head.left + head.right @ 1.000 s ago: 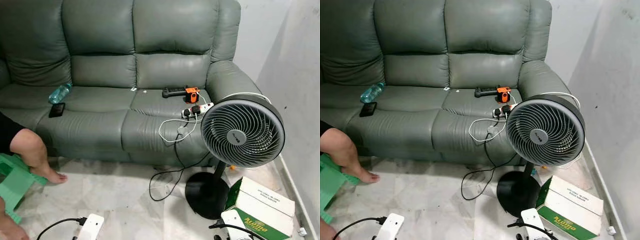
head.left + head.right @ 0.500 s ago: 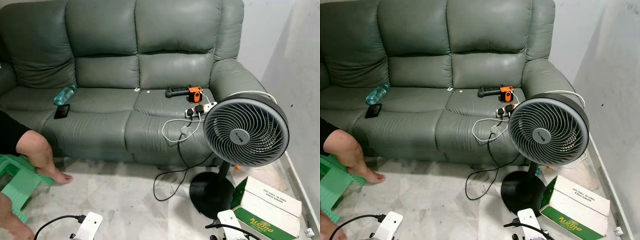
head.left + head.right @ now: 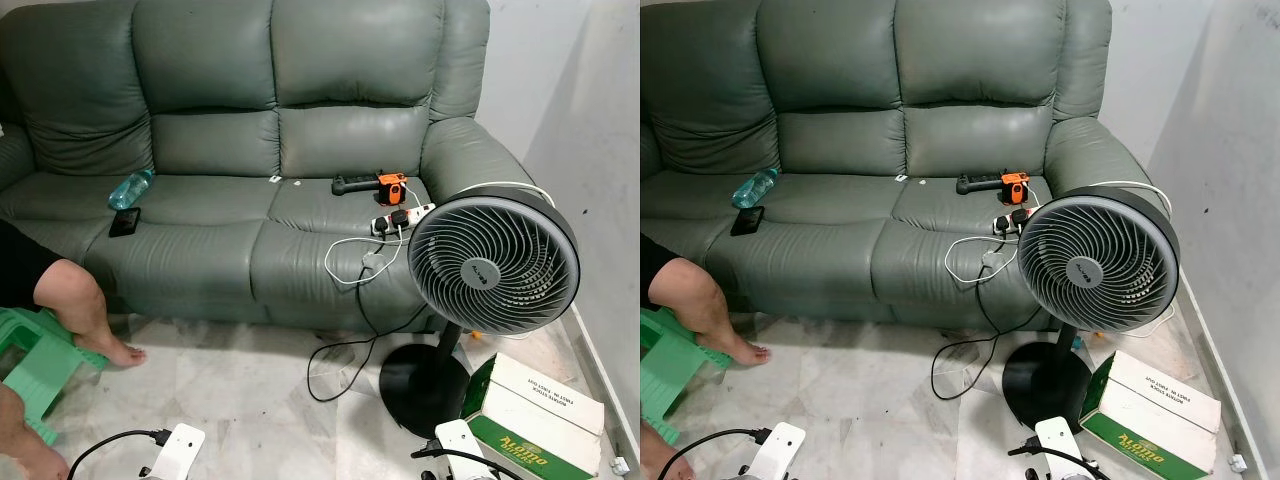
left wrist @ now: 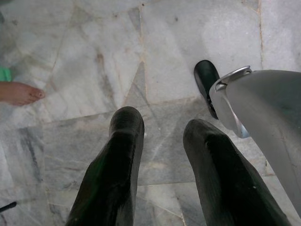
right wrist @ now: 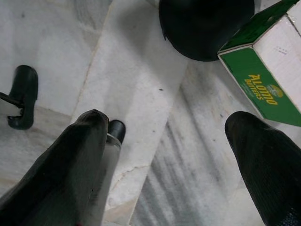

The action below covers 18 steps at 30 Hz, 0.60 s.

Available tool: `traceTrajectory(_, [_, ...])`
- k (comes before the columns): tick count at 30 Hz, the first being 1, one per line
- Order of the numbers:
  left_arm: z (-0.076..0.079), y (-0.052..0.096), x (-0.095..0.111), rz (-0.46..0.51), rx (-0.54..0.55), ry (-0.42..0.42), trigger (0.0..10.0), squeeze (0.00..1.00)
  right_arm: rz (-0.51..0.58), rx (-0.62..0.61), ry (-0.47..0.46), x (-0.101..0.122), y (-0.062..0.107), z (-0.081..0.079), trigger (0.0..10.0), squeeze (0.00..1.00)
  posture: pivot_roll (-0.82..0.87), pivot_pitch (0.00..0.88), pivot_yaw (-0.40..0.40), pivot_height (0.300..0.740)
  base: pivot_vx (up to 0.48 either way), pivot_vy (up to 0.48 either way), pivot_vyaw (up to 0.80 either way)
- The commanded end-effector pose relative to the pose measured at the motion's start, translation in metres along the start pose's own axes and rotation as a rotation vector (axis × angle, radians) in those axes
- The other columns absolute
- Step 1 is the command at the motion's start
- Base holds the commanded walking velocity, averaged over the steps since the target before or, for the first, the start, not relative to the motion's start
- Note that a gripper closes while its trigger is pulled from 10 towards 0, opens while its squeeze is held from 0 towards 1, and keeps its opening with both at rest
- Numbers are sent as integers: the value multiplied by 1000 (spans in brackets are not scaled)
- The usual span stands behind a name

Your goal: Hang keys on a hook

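Keys and hook lie somewhere beyond this grey-green leather sofa (image 3: pixel 250 190); left hand (image 4: pixel 162 141) and right hand (image 5: pixel 169 141) hang released, empty (idle, over marble floor (image 4: pixel 84 56)), presumably for walking.

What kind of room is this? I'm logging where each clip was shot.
Most likely a home living room: a grey-green leather sofa, a standing fan on the marble floor, and a power strip on the seat.

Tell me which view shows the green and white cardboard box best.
The right eye view: the green and white cardboard box sits whole beside the fan's base. The left eye view crops it; the right wrist view catches one corner.
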<state>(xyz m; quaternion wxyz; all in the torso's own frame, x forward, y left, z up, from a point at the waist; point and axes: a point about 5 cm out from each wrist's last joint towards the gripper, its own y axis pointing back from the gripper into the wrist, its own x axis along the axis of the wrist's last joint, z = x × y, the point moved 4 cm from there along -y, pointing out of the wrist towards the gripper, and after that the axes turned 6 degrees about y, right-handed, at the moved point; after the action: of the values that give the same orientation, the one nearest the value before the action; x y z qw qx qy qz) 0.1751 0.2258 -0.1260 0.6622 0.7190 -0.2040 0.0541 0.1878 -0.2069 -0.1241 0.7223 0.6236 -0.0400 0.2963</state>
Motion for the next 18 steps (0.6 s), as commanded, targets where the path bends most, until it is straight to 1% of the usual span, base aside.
traceTrajectory(1, [-3,0,-3,-10,6,-7,10000,0,-5,11,18,1,0,-2,10000,0,-30,0,59,740,0,0,0])
traceTrajectory(7, [3,0,-4,-10,-1,28,10000,0,-13,10,40,-2,0,2,10000,0,-39,0,44,740,0,0,0])
traceTrajectory(14, [3,-1,-4,-12,-1,18,10000,0,-10,11,54,-1,0,3,10000,0,-39,0,42,740,0,0,0])
traceTrajectory(18, [3,-1,-4,-14,-2,20,10000,0,-2,14,40,-1,0,2,10000,0,-40,0,42,740,0,0,0])
